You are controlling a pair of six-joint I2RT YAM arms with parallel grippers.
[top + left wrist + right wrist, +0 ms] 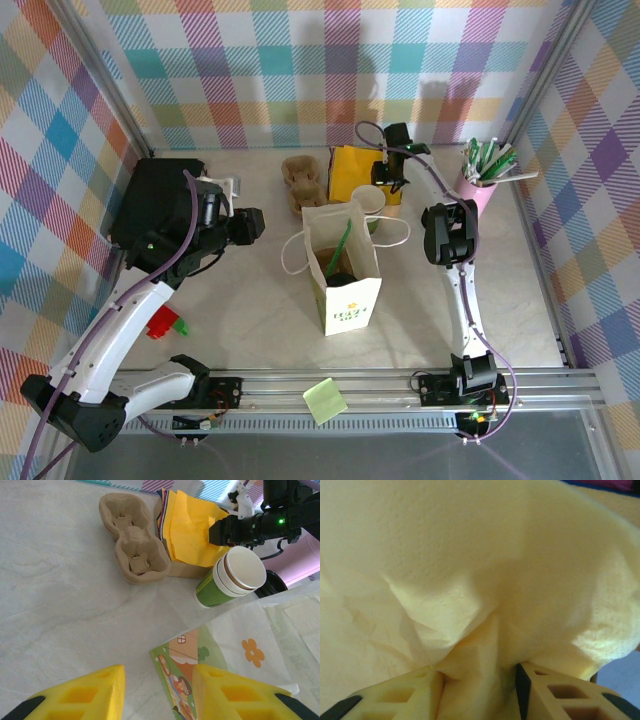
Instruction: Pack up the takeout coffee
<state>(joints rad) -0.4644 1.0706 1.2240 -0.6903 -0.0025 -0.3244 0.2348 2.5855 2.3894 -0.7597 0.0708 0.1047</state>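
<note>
Two tools, left tool (pixel 157 680) half open and empty (over table (pixel 60 605)), right tool (pixel 480 680) seemingly pinching yellow napkin (pixel 470 555)

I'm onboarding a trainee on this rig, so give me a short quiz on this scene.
1. True or false: the takeout coffee stands outside the paper bag.
2. The right gripper pinches: A) a straw, B) a yellow napkin, C) a black lid.
3. Fill in: the left gripper is ____ and holds nothing.
Key: 1 false; 2 B; 3 open.
</note>
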